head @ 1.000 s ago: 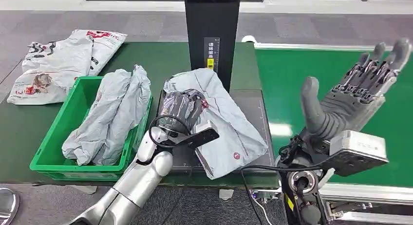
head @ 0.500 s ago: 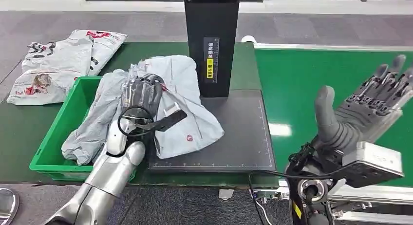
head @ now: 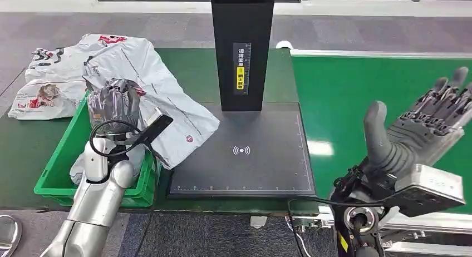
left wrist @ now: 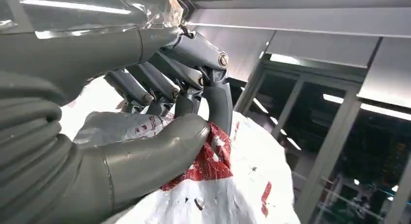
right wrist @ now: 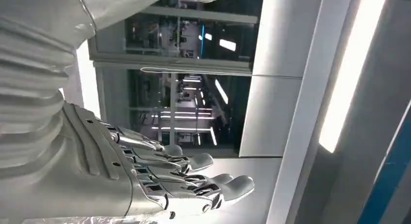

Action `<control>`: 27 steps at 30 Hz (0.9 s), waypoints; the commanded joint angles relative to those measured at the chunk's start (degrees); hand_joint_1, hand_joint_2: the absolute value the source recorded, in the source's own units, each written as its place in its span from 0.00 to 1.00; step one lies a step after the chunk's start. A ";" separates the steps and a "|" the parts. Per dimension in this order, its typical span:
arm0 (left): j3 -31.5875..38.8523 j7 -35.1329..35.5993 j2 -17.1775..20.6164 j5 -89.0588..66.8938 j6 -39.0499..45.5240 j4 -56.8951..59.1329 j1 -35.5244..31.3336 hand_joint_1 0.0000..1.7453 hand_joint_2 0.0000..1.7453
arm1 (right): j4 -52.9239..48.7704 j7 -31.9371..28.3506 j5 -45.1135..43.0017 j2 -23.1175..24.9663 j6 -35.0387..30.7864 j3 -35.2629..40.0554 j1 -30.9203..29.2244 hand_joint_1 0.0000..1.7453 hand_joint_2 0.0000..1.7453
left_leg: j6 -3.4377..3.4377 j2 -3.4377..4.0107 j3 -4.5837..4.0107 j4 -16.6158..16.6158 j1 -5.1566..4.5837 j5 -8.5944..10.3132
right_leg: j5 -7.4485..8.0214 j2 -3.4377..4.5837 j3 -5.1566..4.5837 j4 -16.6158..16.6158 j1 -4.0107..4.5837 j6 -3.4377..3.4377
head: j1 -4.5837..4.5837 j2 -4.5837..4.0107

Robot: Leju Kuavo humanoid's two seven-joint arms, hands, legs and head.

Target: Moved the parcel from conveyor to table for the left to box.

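The left hand (head: 114,101) clamps the grey parcel (head: 161,109) directly over the green box (head: 55,171) — its long side trailing toward the scanner pad (head: 267,162) — while the right hand (head: 420,129) waits spread and empty above the conveyor (head: 356,90)

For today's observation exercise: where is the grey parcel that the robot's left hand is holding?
In the head view the grey parcel hangs from the left hand on the left, over the green bin, trailing onto the black scanner pad.

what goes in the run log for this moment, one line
left hand: grips grey plastic mailer parcel over green plastic bin | right hand: open above green conveyor belt | black scanner pad: bare
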 commanded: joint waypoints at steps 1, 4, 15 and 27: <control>5.93 2.20 0.65 -3.92 0.74 -1.55 2.29 1.00 1.00 | 1.26 0.35 -0.31 -1.73 -0.05 -1.01 -0.21 0.00 1.00 | 0.01 0.15 0.19 -0.16 0.01 0.01 | 0.06 0.12 0.15 -0.17 0.02 -0.02 | 0.00 0.00; 5.93 2.21 0.59 -3.91 0.74 -1.70 2.19 1.00 1.00 | 1.23 0.35 -0.31 -1.74 -0.05 -1.00 -0.22 0.00 1.00 | 0.00 0.08 0.11 -0.07 0.03 -0.01 | 0.02 0.06 0.10 -0.09 0.04 -0.02 | 0.00 -0.02; 13.16 5.70 -1.00 -10.32 -0.22 -6.48 8.96 1.00 1.00 | 0.12 1.47 1.10 -1.29 -0.05 -1.45 0.18 0.00 1.00 | 0.02 0.32 0.41 -0.35 0.02 -0.01 | 0.10 0.29 0.32 -0.38 0.03 -0.03 | 0.00 -0.02; 16.24 10.18 -2.46 -17.76 -3.36 -7.47 9.17 0.19 1.00 | -2.51 2.85 2.74 -1.27 -0.05 -2.02 1.73 0.00 1.00 | 0.01 0.07 0.12 -0.10 0.03 -0.01 | 0.00 0.05 0.10 -0.13 0.04 -0.01 | 0.00 -0.02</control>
